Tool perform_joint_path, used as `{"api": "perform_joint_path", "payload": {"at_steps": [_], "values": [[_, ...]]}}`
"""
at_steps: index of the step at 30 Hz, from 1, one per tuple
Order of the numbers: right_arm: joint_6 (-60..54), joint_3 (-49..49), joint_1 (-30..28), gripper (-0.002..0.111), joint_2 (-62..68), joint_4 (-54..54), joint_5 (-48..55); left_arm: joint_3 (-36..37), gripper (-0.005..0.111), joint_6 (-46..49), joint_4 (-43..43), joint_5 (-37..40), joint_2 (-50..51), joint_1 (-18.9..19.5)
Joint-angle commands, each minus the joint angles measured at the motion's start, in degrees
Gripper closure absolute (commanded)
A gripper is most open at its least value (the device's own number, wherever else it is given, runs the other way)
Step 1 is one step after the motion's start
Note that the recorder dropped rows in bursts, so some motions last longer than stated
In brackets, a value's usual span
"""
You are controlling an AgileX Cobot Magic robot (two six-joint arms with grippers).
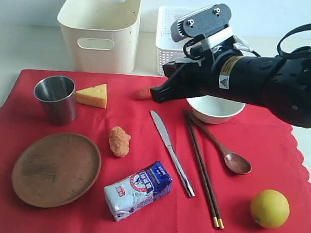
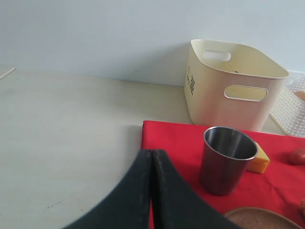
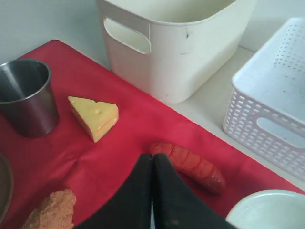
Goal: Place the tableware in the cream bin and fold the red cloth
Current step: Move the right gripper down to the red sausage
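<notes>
The red cloth (image 1: 261, 153) lies flat and carries a steel cup (image 1: 55, 99), a wooden plate (image 1: 56, 168), a knife (image 1: 171, 152), chopsticks (image 1: 203, 170), a wooden spoon (image 1: 226, 151) and a pale bowl (image 1: 215, 109). Behind it stands the cream bin (image 1: 101, 25). My right gripper (image 1: 158, 93) is shut and empty, well above the cloth near the sausage (image 3: 190, 165), with the bowl (image 3: 267, 210) close by. My left gripper (image 2: 151, 153) is shut and empty well above the table, away from the cup (image 2: 226, 159); it is out of the exterior view.
A white lattice basket (image 1: 171, 30) stands right of the cream bin (image 3: 176, 43). Cheese (image 1: 93, 95), a nugget (image 1: 119, 141), a milk packet (image 1: 137, 190) and a lemon (image 1: 270, 208) also sit on the cloth. Bare table (image 2: 62, 143) lies left of the cloth.
</notes>
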Motion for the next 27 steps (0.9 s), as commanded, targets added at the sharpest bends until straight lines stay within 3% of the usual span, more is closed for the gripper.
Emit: {"api": "perform_joint_path", "payload": {"at_steps": [1,27], "values": [[-0.16,0.02,0.05,0.108,1.16,-0.34,-1.03,0.03,0.105,0.26,0.09,-0.34,-0.38,0.05],[-0.59,-15.82,1.01,0.108,10.10,-1.36,23.05,0.03,0.105,0.26,0.09,-0.34,-0.38,0.05]]}}
